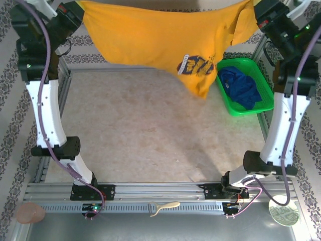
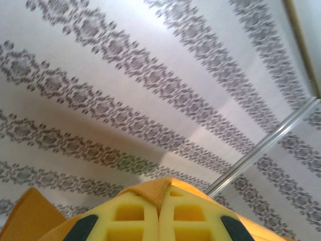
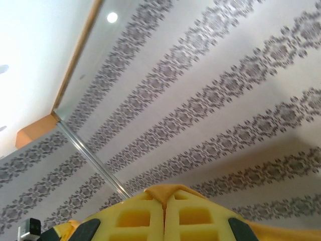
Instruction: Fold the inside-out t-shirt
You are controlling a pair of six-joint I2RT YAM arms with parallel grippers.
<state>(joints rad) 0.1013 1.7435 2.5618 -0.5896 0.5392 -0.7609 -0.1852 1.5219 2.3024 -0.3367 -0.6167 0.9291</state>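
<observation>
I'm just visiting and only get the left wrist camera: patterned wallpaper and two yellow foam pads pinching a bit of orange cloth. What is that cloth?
Observer: It's an orange-yellow short-sleeved cotton t-shirt, hanging spread out in the air above the beige table.
Visitor: What holds its other end?
Observer: The right hand, shut on the shirt's opposite edge.
Visitor: Is anything lying on the table?
Observer: At its far right sits a green plastic basket with a crumpled dark blue garment inside.
</observation>
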